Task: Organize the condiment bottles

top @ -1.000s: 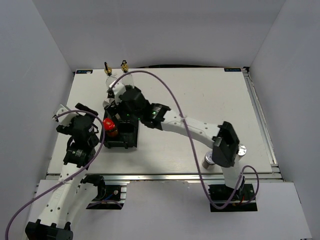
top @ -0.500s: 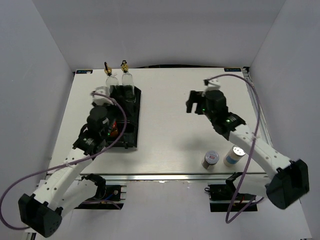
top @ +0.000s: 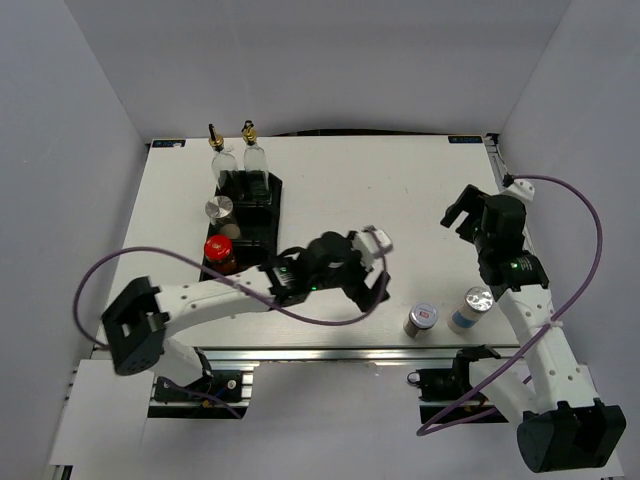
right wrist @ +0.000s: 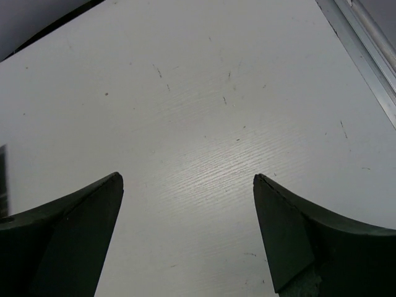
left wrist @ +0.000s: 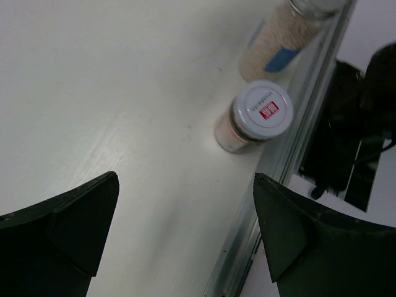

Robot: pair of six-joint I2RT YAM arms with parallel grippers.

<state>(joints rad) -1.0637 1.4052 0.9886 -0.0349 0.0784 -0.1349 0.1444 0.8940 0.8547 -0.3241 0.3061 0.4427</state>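
Observation:
Two clear glass bottles with gold pourers (top: 222,160) (top: 254,158) stand at the far end of the black tray (top: 262,215). A silver-lidded shaker (top: 219,208) and the red-capped dark jar (top: 219,252) stand in the tray's left side. The red-label shaker (top: 421,318) and the blue-white shaker (top: 470,310) stand near the table's front edge at the right. Both also show in the left wrist view, the red-label one (left wrist: 257,117) and the blue-white one (left wrist: 281,40). My left gripper (top: 378,278) is open and empty, just left of the red-label shaker. My right gripper (top: 458,212) is open and empty over bare table.
The table's metal front rail (left wrist: 291,148) runs right beside the two shakers. The right edge rail (right wrist: 365,37) shows in the right wrist view. White walls close in the table on three sides.
My left arm has swung from over the tray to the right, toward the red-label shaker. My right arm has drawn back to the table's right side.

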